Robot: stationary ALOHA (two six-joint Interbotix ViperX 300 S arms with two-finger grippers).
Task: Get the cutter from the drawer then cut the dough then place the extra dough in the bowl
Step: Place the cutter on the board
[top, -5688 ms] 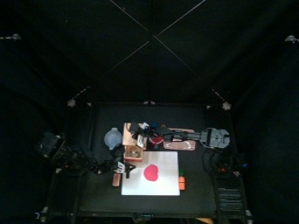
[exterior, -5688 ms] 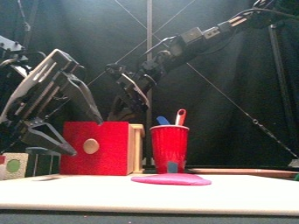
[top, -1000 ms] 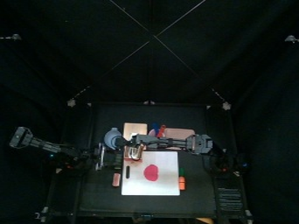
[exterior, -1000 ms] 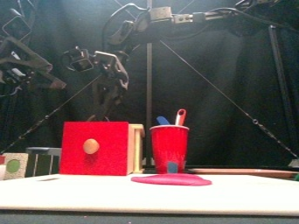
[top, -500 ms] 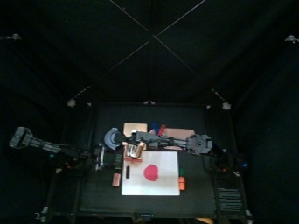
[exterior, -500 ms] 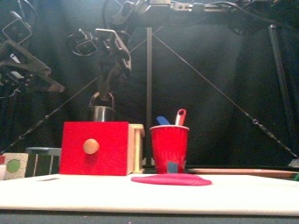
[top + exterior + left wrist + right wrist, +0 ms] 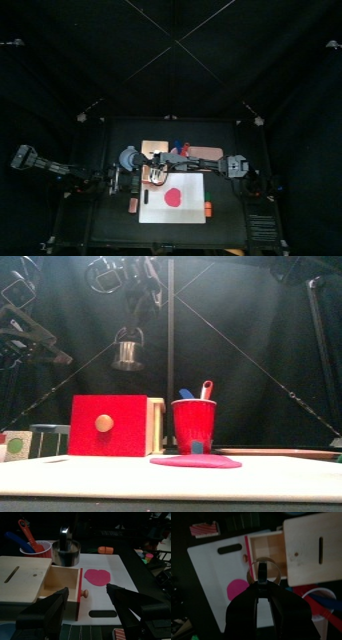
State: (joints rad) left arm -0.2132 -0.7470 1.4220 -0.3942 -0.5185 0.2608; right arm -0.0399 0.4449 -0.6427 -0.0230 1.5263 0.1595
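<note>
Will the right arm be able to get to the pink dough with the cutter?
Probably yes. The right gripper holds the cutter in the air above the wooden box, and the dough lies bare on the white board, nothing covering it.

Left arm (image 7: 40, 162): is showing as black jointed links, with grey highlights catching along the upper faces in the top view. Right arm (image 7: 238, 163): is showing the same black build, paler metal glinting near the wrist. Left gripper (image 7: 87, 588): two broad matte black jaws, narrowing to blunt tips. Right gripper (image 7: 262, 583): two black jaws, their rounded backs shining slightly.
</note>
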